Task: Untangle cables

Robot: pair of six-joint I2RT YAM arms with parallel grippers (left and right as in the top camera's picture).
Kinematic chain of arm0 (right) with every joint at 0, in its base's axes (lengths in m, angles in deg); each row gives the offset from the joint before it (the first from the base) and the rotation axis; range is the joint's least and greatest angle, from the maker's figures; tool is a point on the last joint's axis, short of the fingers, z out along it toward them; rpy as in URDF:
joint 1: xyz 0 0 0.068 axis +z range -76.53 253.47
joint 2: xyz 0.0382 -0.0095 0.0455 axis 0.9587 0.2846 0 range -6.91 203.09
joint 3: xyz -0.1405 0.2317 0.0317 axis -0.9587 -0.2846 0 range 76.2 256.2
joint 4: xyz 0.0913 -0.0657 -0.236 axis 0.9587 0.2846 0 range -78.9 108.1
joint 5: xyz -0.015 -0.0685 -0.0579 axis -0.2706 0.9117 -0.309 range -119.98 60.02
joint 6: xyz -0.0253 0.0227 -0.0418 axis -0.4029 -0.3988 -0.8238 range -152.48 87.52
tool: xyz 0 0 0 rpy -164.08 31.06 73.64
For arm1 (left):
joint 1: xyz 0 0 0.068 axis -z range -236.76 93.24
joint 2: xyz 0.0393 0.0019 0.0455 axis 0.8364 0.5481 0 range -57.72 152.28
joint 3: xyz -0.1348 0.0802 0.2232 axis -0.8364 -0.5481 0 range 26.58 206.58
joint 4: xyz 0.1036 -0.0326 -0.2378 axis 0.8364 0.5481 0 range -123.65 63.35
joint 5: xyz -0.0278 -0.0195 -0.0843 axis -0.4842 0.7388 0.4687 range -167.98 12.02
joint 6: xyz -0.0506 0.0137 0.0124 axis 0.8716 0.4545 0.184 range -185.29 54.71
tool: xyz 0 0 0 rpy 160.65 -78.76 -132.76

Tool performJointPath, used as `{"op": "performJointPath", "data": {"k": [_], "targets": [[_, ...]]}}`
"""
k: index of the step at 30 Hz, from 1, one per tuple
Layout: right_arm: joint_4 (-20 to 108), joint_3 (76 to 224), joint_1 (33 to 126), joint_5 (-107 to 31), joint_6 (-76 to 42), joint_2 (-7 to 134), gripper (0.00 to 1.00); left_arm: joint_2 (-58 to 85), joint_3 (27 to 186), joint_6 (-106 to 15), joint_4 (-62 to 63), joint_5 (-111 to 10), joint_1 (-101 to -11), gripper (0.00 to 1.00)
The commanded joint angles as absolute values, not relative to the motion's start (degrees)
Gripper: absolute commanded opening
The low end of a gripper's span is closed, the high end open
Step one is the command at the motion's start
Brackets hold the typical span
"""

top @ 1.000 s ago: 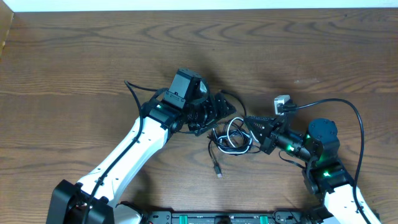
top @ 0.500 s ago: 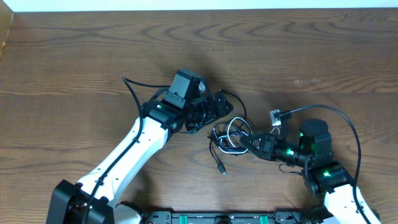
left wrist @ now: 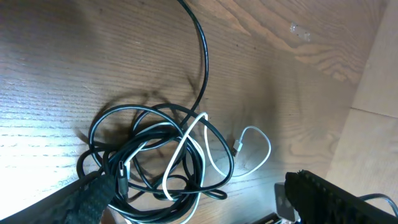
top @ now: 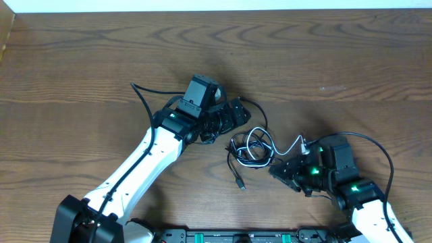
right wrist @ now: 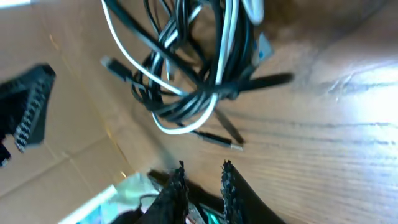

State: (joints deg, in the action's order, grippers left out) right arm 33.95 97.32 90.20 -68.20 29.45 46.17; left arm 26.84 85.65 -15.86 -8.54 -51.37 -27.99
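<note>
Left gripper [top: 234, 118]: fingers [left wrist: 93, 196] set wide apart, nothing between them, just beside the tangle
Right gripper [right wrist: 202, 182]: fingers [right wrist: 176, 186] close together with a narrow gap, nothing clamped, low over the table [top: 81, 67]
Black cable [left wrist: 149, 118]: coiled in several loops on the table between the two grippers
White cable [left wrist: 186, 143]: threaded through the black loops, one end curling out toward the right gripper
Tangle: both cables knotted together
</note>
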Motion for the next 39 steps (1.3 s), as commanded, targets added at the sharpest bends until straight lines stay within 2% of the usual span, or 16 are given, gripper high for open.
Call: {"op": "performJointPath", "data": {"k": [1, 5, 11, 16, 22, 25, 29, 31, 35, 39], "targets": [[33.1, 97.7, 90.1, -64.0, 33.8, 46.6, 0.18, 25.7, 86.4, -16.8, -8.6, -52.1, -27.8, 0.95], [32.1, 97.7, 91.1, -64.1, 35.5, 49.1, 0.15, 25.7, 86.4, -16.8, -8.6, -52.1, -27.8, 0.95], [23.2, 97.7, 97.2, -61.2, 38.8, 55.3, 0.19, 25.7, 86.4, -16.8, -8.6, -52.1, -27.8, 0.95], [19.4, 97.7, 98.4, -58.9, 40.6, 59.3, 0.01, 25.7, 86.4, -16.8, -8.5, -52.1, -27.8, 0.95], [19.6, 97.7, 98.4, -58.4, 40.5, 60.1, 0.01, 25.7, 86.4, -16.8, -8.4, -52.1, -27.8, 0.95], [19.2, 97.7, 98.4, -58.6, 36.8, 60.1, 0.01, 25.7, 86.4, -16.8, -8.4, -52.1, -27.8, 0.95], [21.0, 97.7, 98.4, -58.5, 22.2, 60.1, 0.01, 25.7, 86.4, -16.8, -8.3, -52.1, -27.8, 0.95], [24.5, 97.7, 98.4, -57.4, 18.8, 60.1, 0.01, 25.7, 86.4, -16.8, -8.2, -52.1, -27.8, 0.95], [31.5, 97.7, 98.4, -52.7, 18.4, 60.1, 0.01, 25.7, 86.4, -16.8, -8.2, -52.1, -27.8, 0.95], [31.0, 97.7, 98.4, -53.2, 18.0, 60.1, 0.01, 25.7, 86.4, -16.8, -8.2, -52.1, -27.8, 0.95]]}}
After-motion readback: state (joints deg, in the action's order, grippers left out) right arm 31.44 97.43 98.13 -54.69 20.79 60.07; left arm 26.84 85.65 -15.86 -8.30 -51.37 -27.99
